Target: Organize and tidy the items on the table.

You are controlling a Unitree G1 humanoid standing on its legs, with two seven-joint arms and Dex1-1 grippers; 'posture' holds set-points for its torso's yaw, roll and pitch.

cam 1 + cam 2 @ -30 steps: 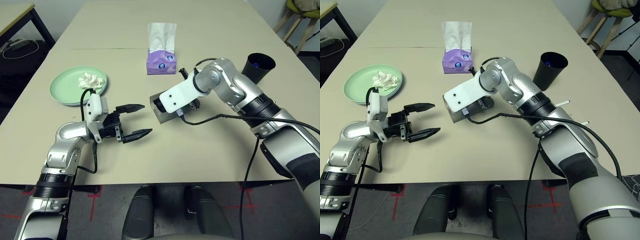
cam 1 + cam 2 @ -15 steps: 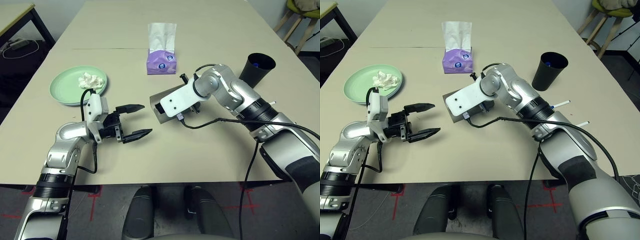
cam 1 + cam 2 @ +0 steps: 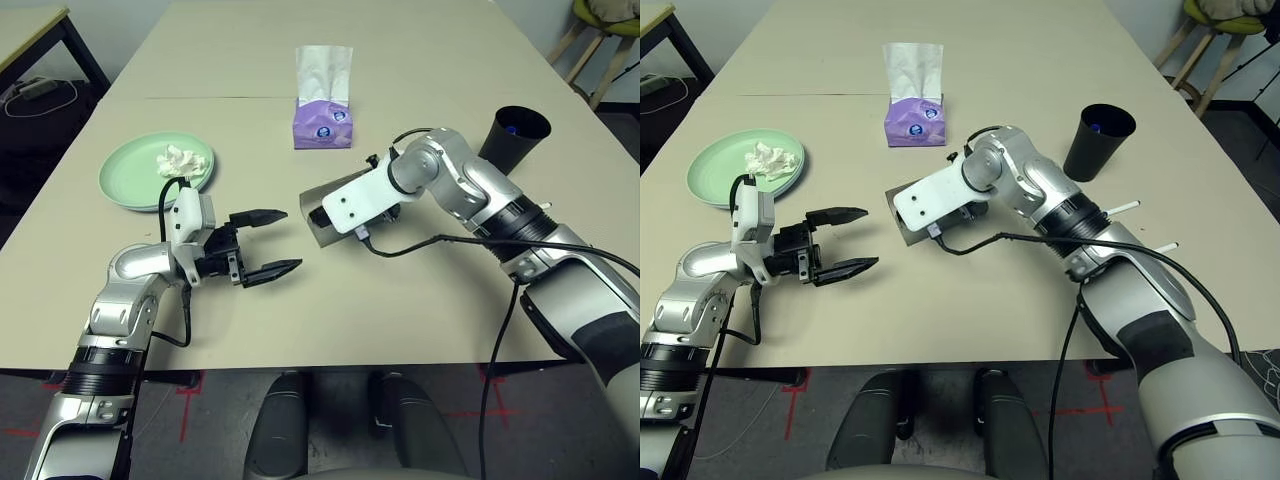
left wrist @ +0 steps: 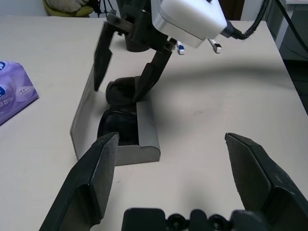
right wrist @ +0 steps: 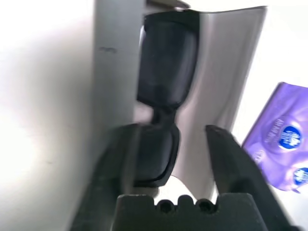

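With the black sunglasses (image 4: 118, 113) lying in the open grey case (image 4: 126, 144) mid-surface, we should lift our right hand (image 4: 126, 72), fingers apart astride them, straight out before shutting the lid, our left hand (image 3: 262, 243) waiting wide open.

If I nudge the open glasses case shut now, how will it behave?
The glasses case looks rigid and flat-bottomed, so it would probably slide rather than tip. Its raised lid would likely swing on its hinge. The sunglasses lie loose inside and might shift.
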